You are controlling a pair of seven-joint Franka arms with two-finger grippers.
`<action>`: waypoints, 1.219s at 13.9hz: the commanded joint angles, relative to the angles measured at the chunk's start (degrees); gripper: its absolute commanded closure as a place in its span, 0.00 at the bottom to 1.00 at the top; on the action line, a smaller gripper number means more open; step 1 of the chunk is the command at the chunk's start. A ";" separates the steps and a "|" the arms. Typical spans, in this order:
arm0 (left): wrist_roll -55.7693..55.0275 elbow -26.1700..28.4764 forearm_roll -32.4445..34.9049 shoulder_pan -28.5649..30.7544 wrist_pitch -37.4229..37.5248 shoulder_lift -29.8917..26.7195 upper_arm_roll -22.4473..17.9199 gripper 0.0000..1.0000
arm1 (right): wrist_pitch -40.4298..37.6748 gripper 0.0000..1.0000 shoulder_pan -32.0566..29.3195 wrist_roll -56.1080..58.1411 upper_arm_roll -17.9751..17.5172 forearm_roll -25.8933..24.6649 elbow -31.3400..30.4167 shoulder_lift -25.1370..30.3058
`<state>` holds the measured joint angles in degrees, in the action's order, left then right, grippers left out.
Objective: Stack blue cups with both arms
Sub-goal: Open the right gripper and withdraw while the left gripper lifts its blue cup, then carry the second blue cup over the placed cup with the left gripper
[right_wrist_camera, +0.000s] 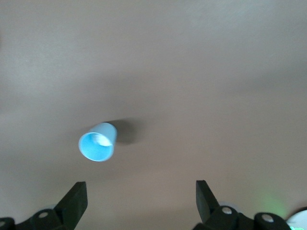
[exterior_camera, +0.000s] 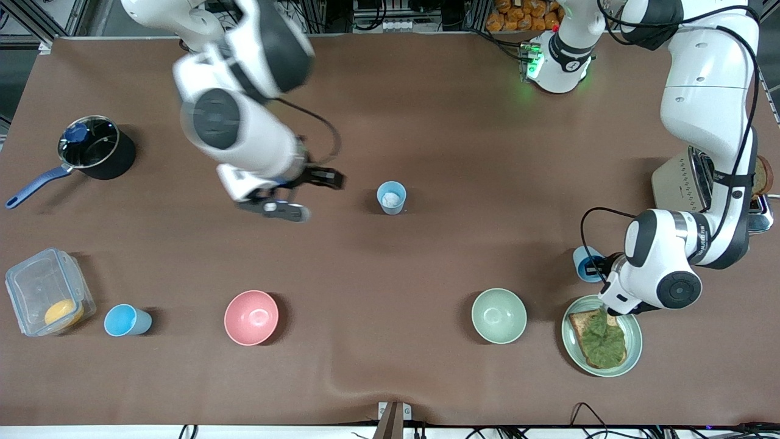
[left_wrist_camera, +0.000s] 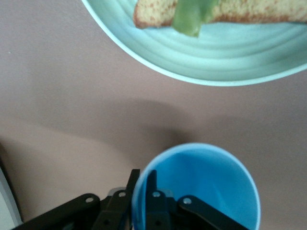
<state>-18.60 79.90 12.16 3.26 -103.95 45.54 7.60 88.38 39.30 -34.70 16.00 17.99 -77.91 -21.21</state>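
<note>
Three blue cups show. One with a whitish patch inside (exterior_camera: 390,197) stands upright mid-table and also shows in the right wrist view (right_wrist_camera: 98,142). My right gripper (exterior_camera: 320,196) hangs open and empty over the table beside that cup, toward the right arm's end; its fingers are wide apart in the right wrist view (right_wrist_camera: 140,184). A second cup (exterior_camera: 126,320) stands upright next to the plastic box. My left gripper (exterior_camera: 596,267) is closing on the rim of the third cup (exterior_camera: 582,259), one finger inside and one outside (left_wrist_camera: 143,173); the cup (left_wrist_camera: 201,187) is beside the plate.
A pink bowl (exterior_camera: 251,317) and a pale green bowl (exterior_camera: 498,315) stand near the front. A green plate (exterior_camera: 634,350) with toast and lettuce (left_wrist_camera: 192,14) is under the left wrist. There are also a pot (exterior_camera: 94,149), a plastic box (exterior_camera: 36,286) and a toaster (exterior_camera: 679,180).
</note>
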 commanded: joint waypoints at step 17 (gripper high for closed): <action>-24.00 0.43 -1.96 -3.26 4.98 -14.95 2.76 1.00 | 6.70 0.00 -36.57 33.56 -19.16 -18.08 -19.45 22.86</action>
<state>-37.76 79.41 11.36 1.39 -99.76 32.79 9.20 90.67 5.04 -1.71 -1.08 0.97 -89.01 -5.45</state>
